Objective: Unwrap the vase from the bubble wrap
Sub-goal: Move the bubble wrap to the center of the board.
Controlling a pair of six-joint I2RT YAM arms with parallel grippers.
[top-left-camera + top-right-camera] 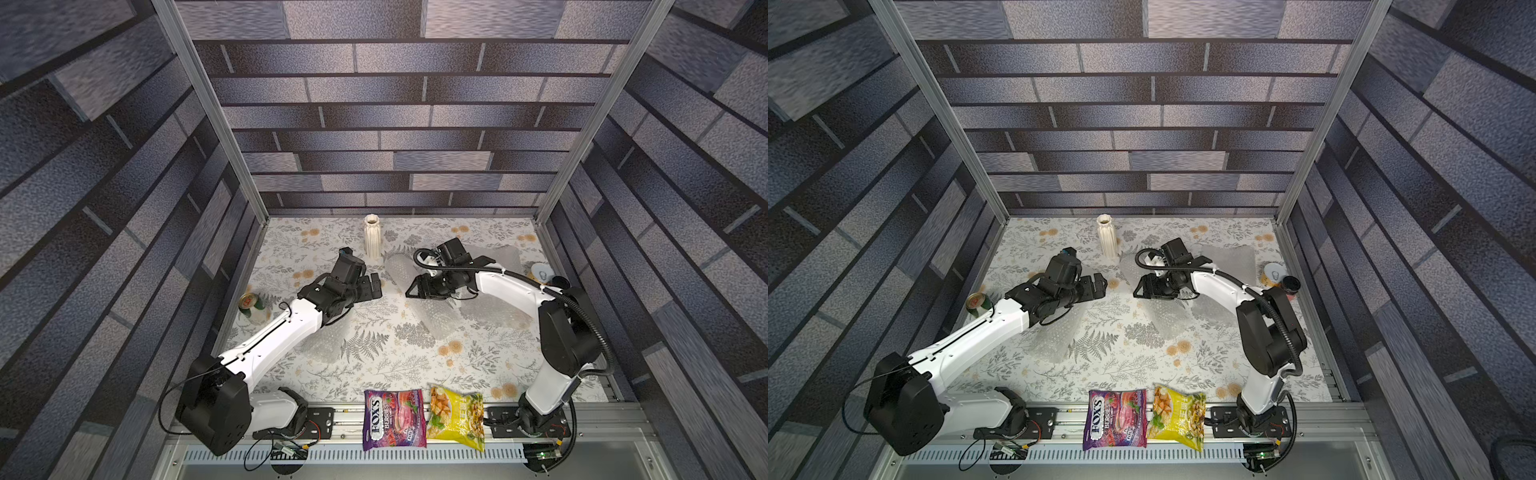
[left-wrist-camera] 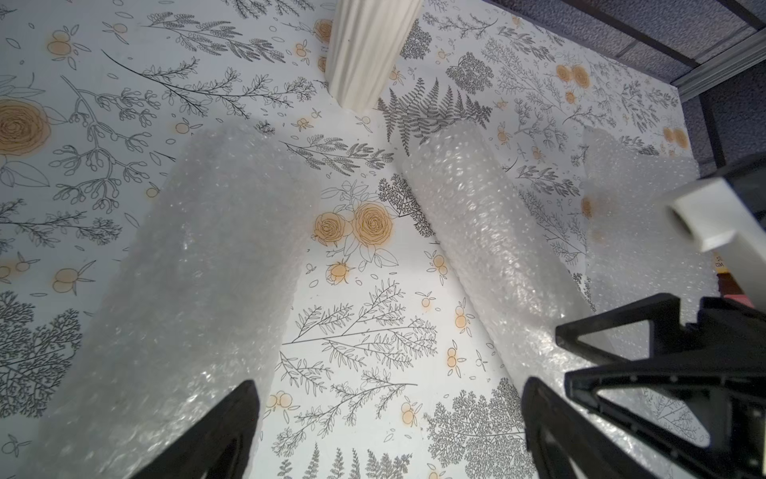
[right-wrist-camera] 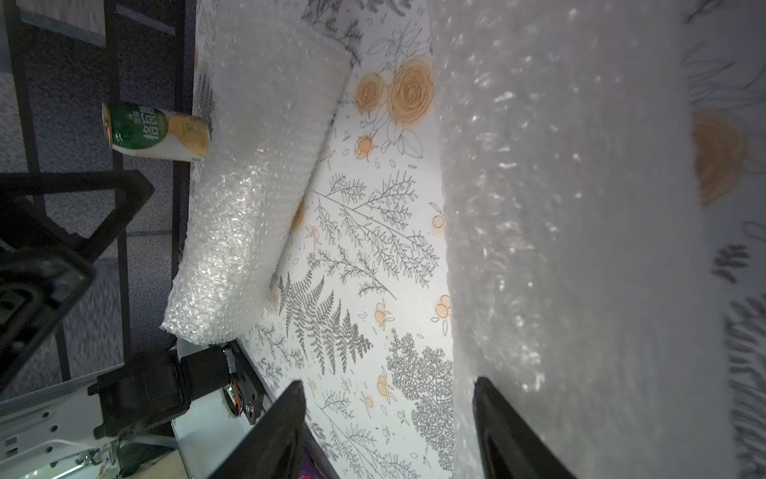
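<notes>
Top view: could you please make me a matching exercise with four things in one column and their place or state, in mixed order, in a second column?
1. vase
2. green can
3. purple candy bag
4. left gripper

A. lies at the near edge, beside a yellow snack bag
B. open, nothing between the jaws
C. stands upright, unwrapped, at the far end of the table
D. stands at the table's edge, beside the left arm

Pairs: 1-C, 2-D, 3-A, 4-B
</notes>
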